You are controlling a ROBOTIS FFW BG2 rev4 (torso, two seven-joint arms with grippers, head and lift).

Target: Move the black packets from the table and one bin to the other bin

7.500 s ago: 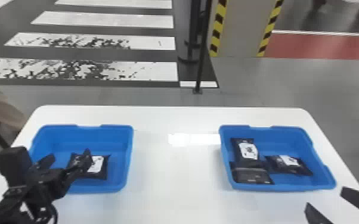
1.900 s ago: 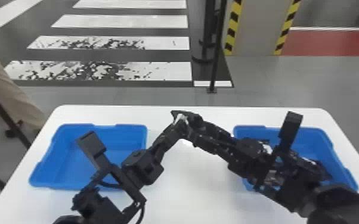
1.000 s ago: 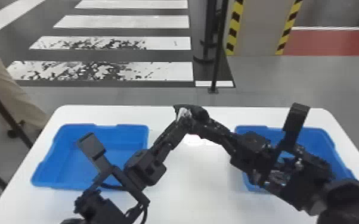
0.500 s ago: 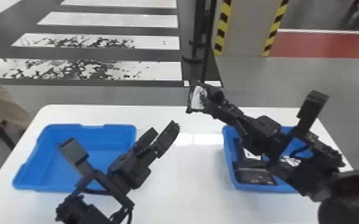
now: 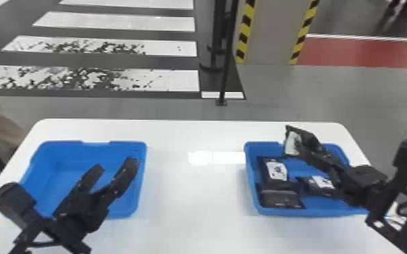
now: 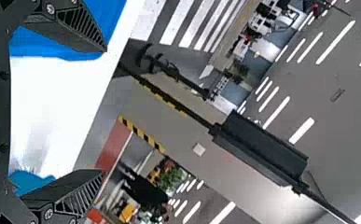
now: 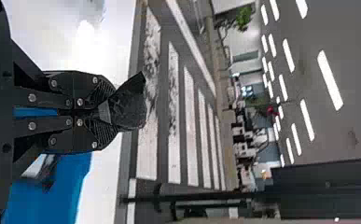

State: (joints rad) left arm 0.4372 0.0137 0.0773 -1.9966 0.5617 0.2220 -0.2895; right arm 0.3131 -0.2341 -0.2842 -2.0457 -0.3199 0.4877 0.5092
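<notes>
Right bin point(image 5: 252, 189) on white worktop point(image 5: 192, 202) — three black packets point(image 5: 276, 170) inside, a fourth packet point(image 5: 292, 144) above it, clamped in the right pincer point(image 5: 301, 144); to its left, one left bin point(image 5: 140, 182) beneath the left pincer point(image 5: 114, 166), fingers apart.

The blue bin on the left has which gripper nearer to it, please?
Left: in the head view, the left gripper overlaps that bin; the right gripper, holding a packet, overlaps the other bin.

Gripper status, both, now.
Left gripper: open, holding nothing.
Right gripper: closed on a black packet.
</notes>
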